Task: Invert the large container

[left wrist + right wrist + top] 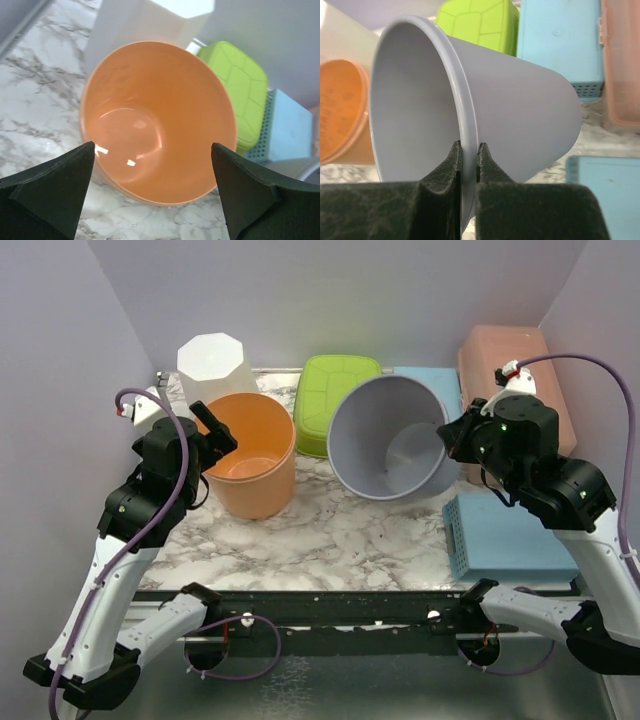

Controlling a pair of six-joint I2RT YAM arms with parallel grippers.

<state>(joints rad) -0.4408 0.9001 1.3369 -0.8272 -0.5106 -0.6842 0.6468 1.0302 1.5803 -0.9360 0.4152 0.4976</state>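
Observation:
The large container (388,440) is a pale lavender bucket, lifted and tipped on its side with its mouth facing the near left. My right gripper (452,435) is shut on its rim at the right side. In the right wrist view the fingers pinch the rim of the container (520,100) between them, at the gripper (468,145). My left gripper (215,435) stands open by the left rim of an upright orange container (250,455). In the left wrist view the wide-open gripper (152,144) frames the orange container (165,100) with nothing between its fingers.
A white octagonal tub (210,360) stands at the back left behind the orange one. A green lidded box (335,400) sits at the back centre. A pink box (515,370) and a blue basket (500,535) occupy the right side. Walls close both sides.

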